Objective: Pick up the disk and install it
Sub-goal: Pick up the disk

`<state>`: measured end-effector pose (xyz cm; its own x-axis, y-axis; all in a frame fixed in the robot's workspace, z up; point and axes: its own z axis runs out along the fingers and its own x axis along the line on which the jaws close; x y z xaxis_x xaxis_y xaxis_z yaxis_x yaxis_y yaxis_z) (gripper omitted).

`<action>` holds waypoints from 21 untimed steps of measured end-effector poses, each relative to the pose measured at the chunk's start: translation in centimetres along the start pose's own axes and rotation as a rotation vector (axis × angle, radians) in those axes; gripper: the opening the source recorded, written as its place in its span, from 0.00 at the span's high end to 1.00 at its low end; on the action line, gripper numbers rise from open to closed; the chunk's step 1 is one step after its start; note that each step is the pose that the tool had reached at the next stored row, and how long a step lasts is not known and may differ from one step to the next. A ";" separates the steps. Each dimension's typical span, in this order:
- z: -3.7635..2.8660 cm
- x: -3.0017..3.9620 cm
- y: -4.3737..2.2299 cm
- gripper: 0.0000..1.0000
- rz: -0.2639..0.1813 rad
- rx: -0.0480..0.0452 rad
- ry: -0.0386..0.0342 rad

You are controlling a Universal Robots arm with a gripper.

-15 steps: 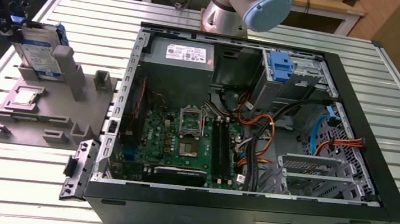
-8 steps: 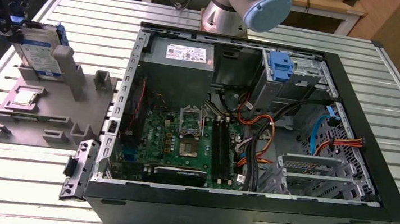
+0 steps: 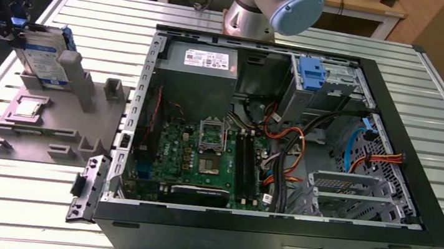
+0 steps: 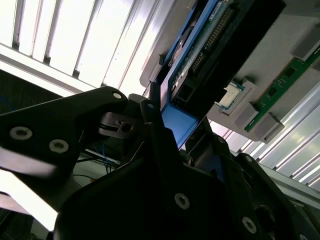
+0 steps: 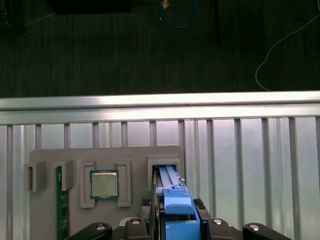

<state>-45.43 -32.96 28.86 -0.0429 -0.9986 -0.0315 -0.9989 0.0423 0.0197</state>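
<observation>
Blue-framed disk point(image 3: 45, 60) stands upright in grey fixture point(image 3: 37, 133), exterior view's left, long axis near vertical, gripper point(image 3: 17, 27) atop. Second wrist view: we see fingers point(image 4: 152, 131) clamping its blue end. First wrist view: disk points into fixture slot point(image 5: 165, 167).

No legible txt, even on disk point(image 3: 45, 59).

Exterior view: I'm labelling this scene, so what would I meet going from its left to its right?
disk → power supply → blue latch piece → orange cables
</observation>
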 end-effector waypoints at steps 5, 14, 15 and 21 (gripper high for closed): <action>0.00 0.02 0.00 0.55 0.000 0.0000 0.0000; 0.00 0.04 0.00 0.63 0.000 0.0000 0.0000; 0.00 0.11 0.00 0.63 0.000 0.0000 0.0000; -0.14 0.18 0.00 0.63 0.000 -0.0001 0.0000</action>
<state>-45.44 -33.15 29.00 -0.0430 -0.9986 -0.0314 -0.9989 0.0424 0.0198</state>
